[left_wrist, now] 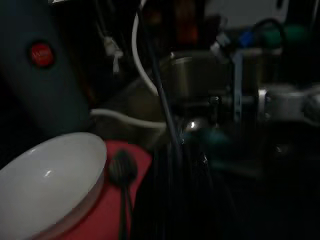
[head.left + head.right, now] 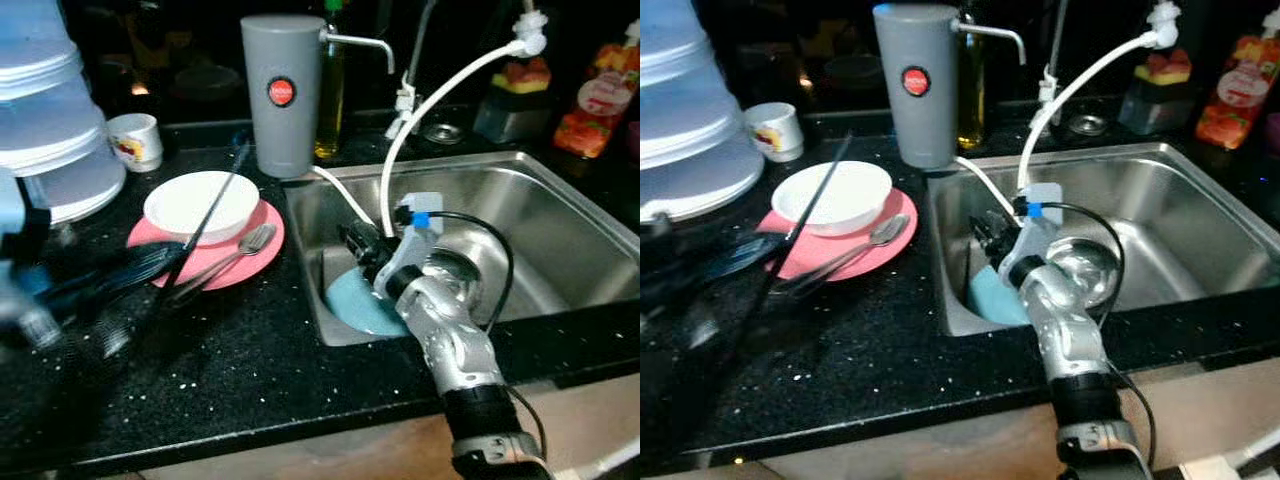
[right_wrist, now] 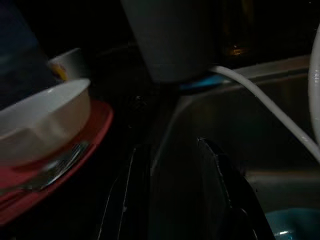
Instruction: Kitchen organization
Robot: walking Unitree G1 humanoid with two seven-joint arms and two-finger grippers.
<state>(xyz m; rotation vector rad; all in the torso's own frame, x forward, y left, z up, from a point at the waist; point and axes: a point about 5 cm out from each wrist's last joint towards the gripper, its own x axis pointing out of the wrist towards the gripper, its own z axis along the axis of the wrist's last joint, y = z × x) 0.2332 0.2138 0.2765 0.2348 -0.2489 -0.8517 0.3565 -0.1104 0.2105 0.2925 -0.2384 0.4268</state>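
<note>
1. Right at the front edge of the black table [image 2: 250,370], the silver right arm reaches over the rim and down into the steel sink [image 2: 560,230].
2. Its right tool [image 2: 358,243] hangs in the sink's near left corner, just above a light blue plate [image 2: 352,305] lying on the bottom. The right wrist view shows its two black fingers [image 3: 220,185] apart with nothing between them, and the blue plate at the corner below.
3. The sink's right half is bare steel, open room. A white hose [image 2: 440,95] curves down from the tap area into the left part, close to the tool.
4. On the table left of the sink sits a pink plate [image 2: 255,255] carrying a white bowl [image 2: 200,205] and a spoon [image 2: 240,250] resting beside the bowl. The bowl looks empty.
5. The left tool [image 2: 150,265] is blurred over the pink plate's left edge; one long dark rod crosses the bowl, and I cannot tell how its fingers stand.
6. A grey canister [image 2: 283,95] with a red badge stands at the sink's back left corner, a small printed cup [image 2: 135,140] farther left, beside stacked pale tubs [image 2: 45,110].
7. The left wrist view is dim but catches the bowl, spoon, canister and the right arm beyond.
</note>
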